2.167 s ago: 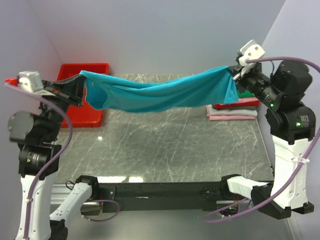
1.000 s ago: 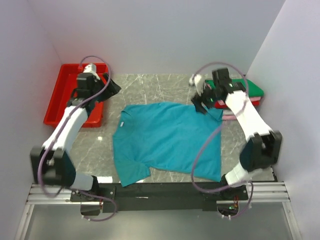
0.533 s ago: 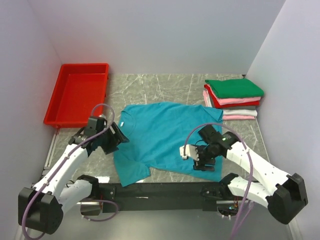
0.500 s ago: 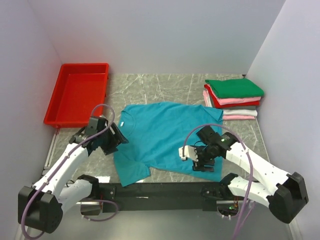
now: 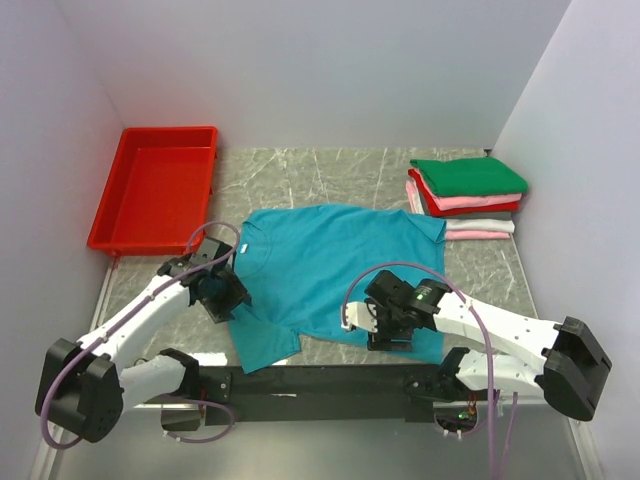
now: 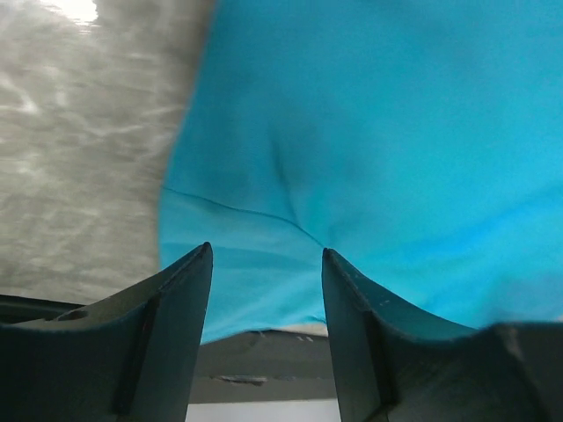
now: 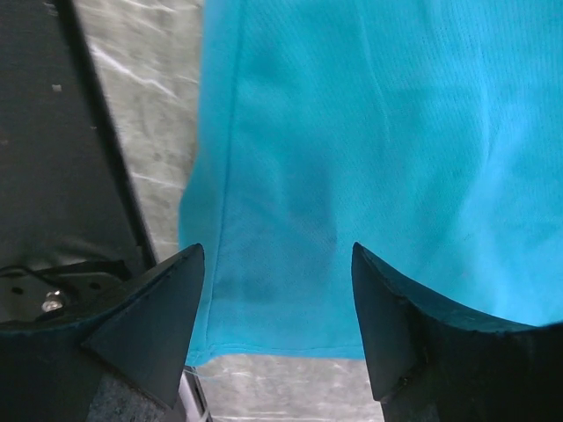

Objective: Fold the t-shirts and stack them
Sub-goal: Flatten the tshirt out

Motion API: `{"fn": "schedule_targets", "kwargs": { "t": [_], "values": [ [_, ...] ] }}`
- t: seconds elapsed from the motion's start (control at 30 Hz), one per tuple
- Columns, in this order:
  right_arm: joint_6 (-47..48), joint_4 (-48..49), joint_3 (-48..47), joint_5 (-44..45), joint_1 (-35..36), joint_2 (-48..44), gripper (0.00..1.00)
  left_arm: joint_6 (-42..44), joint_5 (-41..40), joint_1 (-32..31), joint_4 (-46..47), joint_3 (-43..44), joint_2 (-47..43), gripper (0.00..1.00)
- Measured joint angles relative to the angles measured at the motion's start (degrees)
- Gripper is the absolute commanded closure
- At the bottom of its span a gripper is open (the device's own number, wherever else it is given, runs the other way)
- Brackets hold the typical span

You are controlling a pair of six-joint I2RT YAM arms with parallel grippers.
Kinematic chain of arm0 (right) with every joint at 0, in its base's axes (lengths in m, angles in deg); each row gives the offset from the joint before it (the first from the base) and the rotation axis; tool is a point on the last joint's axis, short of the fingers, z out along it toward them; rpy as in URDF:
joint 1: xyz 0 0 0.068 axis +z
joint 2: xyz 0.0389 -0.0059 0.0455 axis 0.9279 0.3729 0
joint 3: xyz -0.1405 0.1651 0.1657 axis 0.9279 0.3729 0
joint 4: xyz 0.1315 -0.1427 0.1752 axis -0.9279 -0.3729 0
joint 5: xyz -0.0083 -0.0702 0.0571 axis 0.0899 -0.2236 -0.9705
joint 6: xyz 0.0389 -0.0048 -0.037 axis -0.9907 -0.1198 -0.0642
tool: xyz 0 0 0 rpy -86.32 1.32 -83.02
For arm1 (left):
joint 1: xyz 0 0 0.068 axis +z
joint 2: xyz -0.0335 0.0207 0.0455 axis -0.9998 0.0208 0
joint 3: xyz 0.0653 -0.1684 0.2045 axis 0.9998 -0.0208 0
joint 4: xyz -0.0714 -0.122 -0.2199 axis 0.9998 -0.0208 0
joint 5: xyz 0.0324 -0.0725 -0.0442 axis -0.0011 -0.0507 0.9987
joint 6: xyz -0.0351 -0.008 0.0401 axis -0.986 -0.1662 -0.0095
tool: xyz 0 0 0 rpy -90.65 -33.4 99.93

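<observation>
- Looking down from the top external camera, the teal t-shirt [image 5: 340, 262] lies spread on the table [image 5: 300, 170], with its collar toward the red tray [image 5: 155, 190]. Its near edge is just beside the front rail [image 5: 320, 380]. The folded stack [image 5: 468, 195] sits right beside the shirt's far right corner. The left gripper [image 5: 228, 297] hangs low over the near sleeve and the right gripper [image 5: 382, 328] low over the near edge. From this height I cannot tell how either one's jaws stand. If the two pinch at unmatched points, the fold would likely come out skewed. A crooked shirt may then sit badly on the stack.
- Seen from the left wrist, the left gripper [image 6: 266, 255] has its fingers spread with nothing between them. The teal t-shirt [image 6: 396, 132] is right below, crossed by a seam with a small pucker beside it. Closing on that pucker could catch one layer only, so the underside would trail behind. Pressing down too hard might push the soft cloth into a bunch instead of lifting it.
- At the right wrist, the right gripper [image 7: 277, 251] is likewise parted and empty. It sits above a stitched edge and a corner of the teal t-shirt [image 7: 396, 132], with the front rail [image 7: 53, 132] just beside. Closing short of that edge would likely pinch nothing. A finger drifting sideways could strike the rail. A pull toward the rail may drag the corner off the table [image 7: 141, 132].
</observation>
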Motion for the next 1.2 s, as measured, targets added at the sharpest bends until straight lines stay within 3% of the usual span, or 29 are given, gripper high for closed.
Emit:
{"fn": "schedule_targets", "kwargs": {
  "t": [0.27,0.5,0.63,0.7,0.83,1.0,1.2],
  "values": [
    [-1.2,1.1,2.9,3.9,0.0,0.1,0.33,-1.1,-3.5,0.0,0.7,-2.6,7.3,0.42],
    [-0.1,-1.0,3.1,2.5,0.0,-0.9,0.35,-1.0,-4.3,0.0,2.5,-3.2,10.6,0.43],
    [0.6,-1.4,2.7,0.7,0.1,-0.2,0.41,-0.9,-4.3,0.0,2.5,-3.1,11.0,0.43],
    [0.6,-1.2,2.7,-0.2,0.3,1.9,0.44,-0.8,-4.3,0.0,2.4,-2.9,11.4,0.50],
    [0.1,0.4,2.7,-0.3,0.7,7.3,0.50,0.1,-5.0,0.1,0.7,-2.6,12.4,0.91],
    [-1.0,1.8,2.3,0.7,0.8,9.4,0.69,0.6,-5.0,0.1,-0.3,-1.1,14.2,0.97],
    [-2.1,2.6,-0.3,0.8,0.8,12.9,0.77,1.0,-6.0,3.9,-0.1,-0.6,14.0,1.00]
  ]
}}
